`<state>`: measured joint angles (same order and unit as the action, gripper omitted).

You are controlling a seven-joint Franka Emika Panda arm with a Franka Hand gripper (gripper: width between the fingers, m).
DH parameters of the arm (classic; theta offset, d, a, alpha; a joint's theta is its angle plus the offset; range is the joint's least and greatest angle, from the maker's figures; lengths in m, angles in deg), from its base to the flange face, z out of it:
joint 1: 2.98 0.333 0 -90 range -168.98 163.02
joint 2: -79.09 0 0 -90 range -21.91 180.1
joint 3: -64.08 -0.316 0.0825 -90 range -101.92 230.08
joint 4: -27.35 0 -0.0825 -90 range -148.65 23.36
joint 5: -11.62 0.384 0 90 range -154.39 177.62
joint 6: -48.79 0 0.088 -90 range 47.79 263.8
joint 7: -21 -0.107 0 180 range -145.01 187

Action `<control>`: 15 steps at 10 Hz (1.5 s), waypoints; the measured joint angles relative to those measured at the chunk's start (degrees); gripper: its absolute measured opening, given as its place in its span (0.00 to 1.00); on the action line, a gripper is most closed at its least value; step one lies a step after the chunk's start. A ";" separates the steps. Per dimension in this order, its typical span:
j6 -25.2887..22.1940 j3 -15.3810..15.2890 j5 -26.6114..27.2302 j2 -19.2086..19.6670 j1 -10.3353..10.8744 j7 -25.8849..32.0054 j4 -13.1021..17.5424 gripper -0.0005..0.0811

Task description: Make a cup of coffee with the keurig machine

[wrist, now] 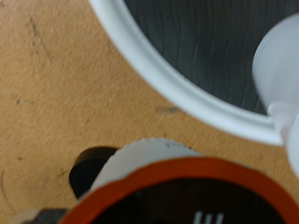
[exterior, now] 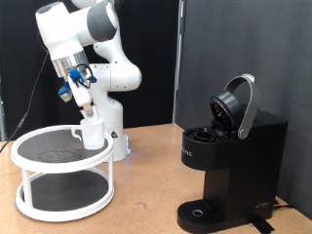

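Observation:
The white cup (exterior: pixel 93 132) stands on the top shelf of a white round rack (exterior: pixel 29 146) at the exterior view's left. My gripper (exterior: pixel 85 100) hangs just above the cup, a little to its left, shut on a small coffee pod. In the wrist view the pod (wrist: pixel 177 191) fills the bottom, close up, with an orange rim, a dark top and a white body. The cup's white side (wrist: pixel 278 65) shows at the edge over the rack's rim (wrist: pixel 177 89). The black keurig machine (exterior: pixel 229 161) stands at the exterior view's right with its lid (exterior: pixel 237 105) raised.
The rack has two tiers with dark mesh floors. The brown table (exterior: pixel 146 195) runs between the rack and the machine. The arm's white base (exterior: pixel 115 122) stands behind the rack. A black curtain hangs behind the machine.

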<state>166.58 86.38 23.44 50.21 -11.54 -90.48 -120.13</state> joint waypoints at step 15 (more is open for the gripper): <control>-6.10 -6.47 24.89 7.58 11.58 -8.30 11.71 0.45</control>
<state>160.48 79.91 48.33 57.79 0.05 -98.79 -108.42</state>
